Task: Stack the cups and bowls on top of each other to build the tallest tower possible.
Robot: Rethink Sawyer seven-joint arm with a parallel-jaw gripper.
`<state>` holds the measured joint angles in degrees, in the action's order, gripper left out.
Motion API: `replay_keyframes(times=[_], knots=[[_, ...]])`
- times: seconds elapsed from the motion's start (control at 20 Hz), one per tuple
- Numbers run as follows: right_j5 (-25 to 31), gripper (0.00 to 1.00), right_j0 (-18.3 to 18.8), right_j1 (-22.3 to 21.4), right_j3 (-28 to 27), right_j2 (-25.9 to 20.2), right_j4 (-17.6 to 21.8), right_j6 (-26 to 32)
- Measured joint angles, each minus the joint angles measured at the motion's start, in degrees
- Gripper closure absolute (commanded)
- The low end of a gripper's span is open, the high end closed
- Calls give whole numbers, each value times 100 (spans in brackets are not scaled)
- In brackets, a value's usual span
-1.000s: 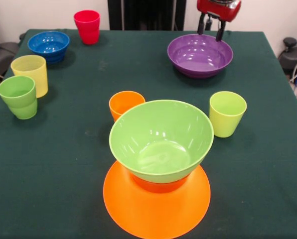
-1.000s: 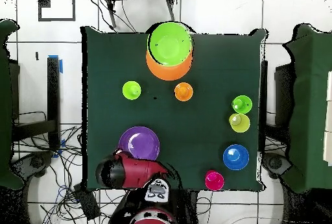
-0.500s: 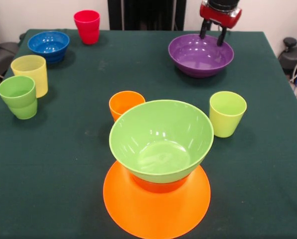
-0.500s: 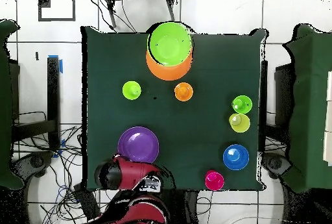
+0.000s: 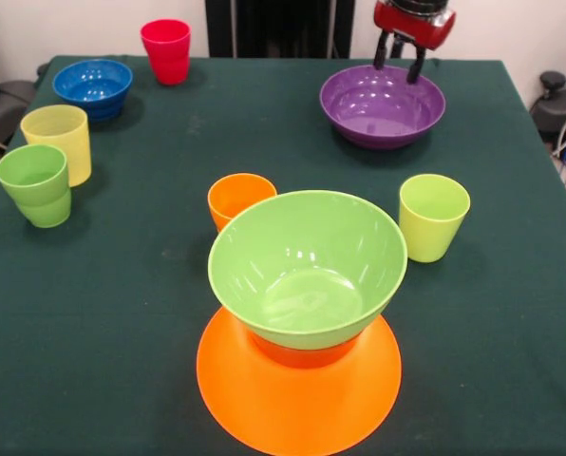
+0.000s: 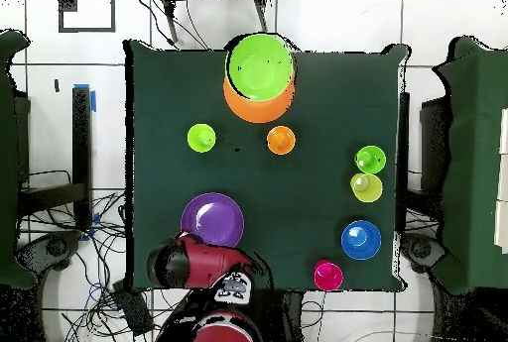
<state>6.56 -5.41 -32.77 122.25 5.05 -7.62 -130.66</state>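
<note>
From the front, my claw (image 5: 403, 59) hung spread over the purple bowl's (image 5: 383, 105) far rim, gripping nothing. The green bowl (image 5: 307, 268) sat on a red-orange bowl (image 5: 302, 355) atop the big orange plate (image 5: 298, 394).

From overhead, my claw (image 6: 185, 243) sat at the purple bowl's (image 6: 212, 220) edge; the tower (image 6: 260, 75) stood across the table (image 6: 298, 199).

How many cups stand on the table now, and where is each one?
5. Red cup at the far edge beside the blue bowl; pale yellow cup and green cup together at the left; orange cup behind the green bowl; lime cup to its right.
</note>
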Motion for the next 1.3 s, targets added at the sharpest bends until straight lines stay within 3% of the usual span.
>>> replay_keyframes(times=[0.7, 1.3], knots=[[1562, 0, 283, -867, -758, 307, 59, 0], [1634, 0, 971, -672, -1874, 240, 433, 0]])
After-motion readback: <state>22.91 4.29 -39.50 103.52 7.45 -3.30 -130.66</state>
